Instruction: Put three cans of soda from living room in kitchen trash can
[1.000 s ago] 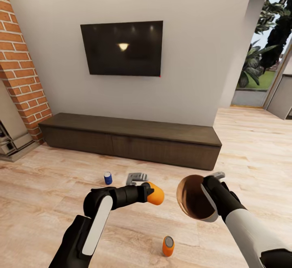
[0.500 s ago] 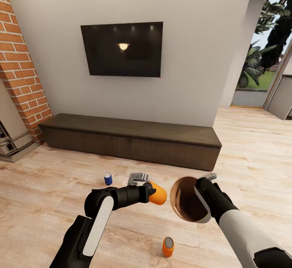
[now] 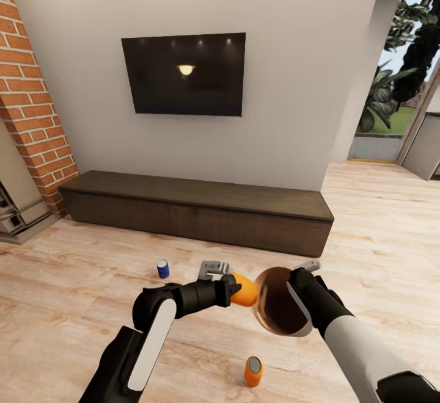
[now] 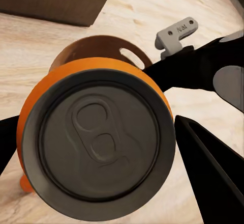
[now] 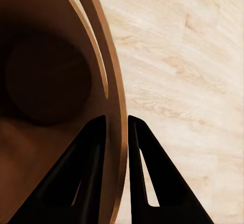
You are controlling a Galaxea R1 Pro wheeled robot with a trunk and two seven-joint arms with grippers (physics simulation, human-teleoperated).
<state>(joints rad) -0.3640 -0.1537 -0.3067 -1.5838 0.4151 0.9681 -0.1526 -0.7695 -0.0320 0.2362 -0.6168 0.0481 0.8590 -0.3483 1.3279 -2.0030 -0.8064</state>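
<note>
Left gripper, jaws clamped on an orange can, and right gripper, pinching the tipped bin by its rim, are closing together, can now entering the mouth; release looks imminent; two cans remaining on the floor.

An orange cylindrical soda can is being clamped by the left gripper; the brown tapered bin's rim is being pinched by the right gripper.

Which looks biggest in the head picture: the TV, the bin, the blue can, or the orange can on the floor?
1. TV
2. bin, though it is nearer the camera
3. orange can on the floor
4. blue can, which stands farther away
</note>
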